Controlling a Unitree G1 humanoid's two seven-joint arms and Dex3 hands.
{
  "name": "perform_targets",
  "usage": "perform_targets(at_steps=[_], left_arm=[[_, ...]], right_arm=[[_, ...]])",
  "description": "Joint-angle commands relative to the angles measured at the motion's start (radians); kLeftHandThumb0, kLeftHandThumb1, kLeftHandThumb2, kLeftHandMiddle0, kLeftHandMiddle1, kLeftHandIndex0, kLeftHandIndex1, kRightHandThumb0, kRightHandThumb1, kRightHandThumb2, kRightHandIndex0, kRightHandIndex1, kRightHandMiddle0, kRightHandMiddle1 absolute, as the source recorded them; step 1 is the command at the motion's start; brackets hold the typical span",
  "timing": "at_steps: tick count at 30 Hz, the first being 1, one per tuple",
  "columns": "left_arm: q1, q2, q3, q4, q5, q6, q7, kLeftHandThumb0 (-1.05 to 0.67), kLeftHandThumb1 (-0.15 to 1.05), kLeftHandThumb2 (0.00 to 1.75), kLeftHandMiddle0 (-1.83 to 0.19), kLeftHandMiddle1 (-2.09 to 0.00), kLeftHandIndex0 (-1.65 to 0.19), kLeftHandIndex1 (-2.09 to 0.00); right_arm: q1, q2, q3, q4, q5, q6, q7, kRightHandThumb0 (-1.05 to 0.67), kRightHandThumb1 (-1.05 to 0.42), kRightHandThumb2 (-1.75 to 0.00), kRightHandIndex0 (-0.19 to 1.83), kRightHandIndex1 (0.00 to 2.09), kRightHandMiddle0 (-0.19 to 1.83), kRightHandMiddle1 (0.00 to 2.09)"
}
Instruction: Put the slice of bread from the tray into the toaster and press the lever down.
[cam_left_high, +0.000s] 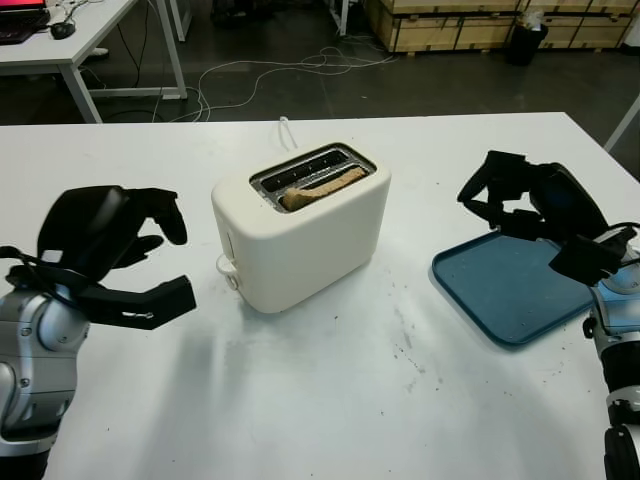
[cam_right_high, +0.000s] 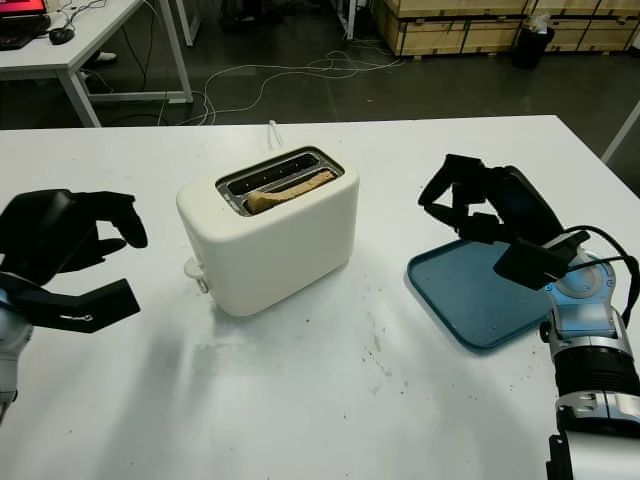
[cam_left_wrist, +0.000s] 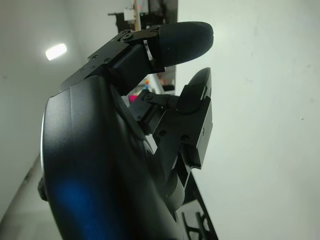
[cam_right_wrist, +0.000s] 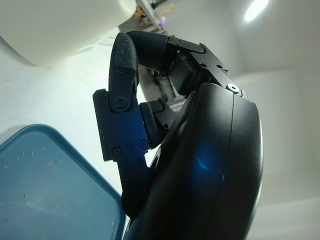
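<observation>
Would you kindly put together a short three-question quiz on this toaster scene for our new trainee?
1. True or false: the slice of bread lies on the blue tray.
2. Multiple choice: the left hand is A) pressing the lever, B) open, to one side of the toaster and clear of it, C) holding the bread.
3. Fill in: the right hand is above the ___.

Key
1. False: the bread stands in a toaster slot.
2. B.
3. Tray; this hand holds nothing.
</observation>
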Motion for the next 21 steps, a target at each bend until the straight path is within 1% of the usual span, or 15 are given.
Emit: perform_targets(at_steps=[1,4,7,10,13,16,19,21], left_arm=[[-0.011,-0.012,-0.020,0.017,0.029,0.010,0.022,0.05,0.89,0.01,-0.82,-1.65,-0.89,-1.19],[-0.014,-0.019,-0.030,0.022,0.039,0.018,0.026,0.04,0.90,0.01,-0.82,-1.66,-0.88,-1.19],[-0.016,-0.023,-0.032,0.025,0.046,0.020,0.033,0.04,0.90,0.00,-0.82,-1.66,-0.88,-1.19],[-0.017,-0.025,-0.033,0.033,0.043,0.009,0.047,0.06,0.89,0.00,-0.83,-1.67,-0.89,-1.20],[-0.018,-0.024,-0.035,0.034,0.039,0.014,0.041,0.05,0.90,0.00,-0.82,-1.71,-0.87,-1.24],[-0.019,-0.024,-0.037,0.036,0.041,0.016,0.041,0.04,0.90,0.00,-0.81,-1.74,-0.86,-1.28],[-0.019,-0.025,-0.037,0.033,0.042,0.020,0.039,0.04,0.90,0.00,-0.81,-1.74,-0.83,-1.35],[-0.019,-0.024,-0.037,0.032,0.042,0.021,0.037,0.03,0.90,0.00,-0.81,-1.75,-0.82,-1.36]], right_arm=[[-0.014,0.016,0.014,0.023,-0.009,-0.033,-0.022,-0.40,-0.92,-0.37,0.86,1.75,0.60,1.66],[-0.016,0.017,0.019,0.033,-0.005,-0.042,-0.023,-0.42,-0.92,-0.39,0.86,1.75,0.57,1.74],[-0.019,0.013,0.020,0.035,0.000,-0.038,-0.022,-0.42,-0.92,-0.39,0.85,1.75,0.56,1.74],[-0.020,0.009,0.021,0.028,-0.002,-0.022,-0.023,-0.43,-0.92,-0.39,0.84,1.75,0.58,1.70],[-0.022,0.010,0.019,0.032,0.004,-0.032,-0.020,-0.42,-0.92,-0.38,0.85,1.75,0.56,1.73],[-0.021,0.010,0.018,0.035,0.005,-0.033,-0.021,-0.42,-0.92,-0.37,0.84,1.75,0.58,1.68],[-0.022,0.010,0.017,0.038,0.008,-0.034,-0.020,-0.41,-0.92,-0.36,0.85,1.75,0.65,1.51],[-0.022,0.008,0.018,0.036,0.004,-0.028,-0.021,-0.41,-0.92,-0.36,0.85,1.75,0.66,1.48]])
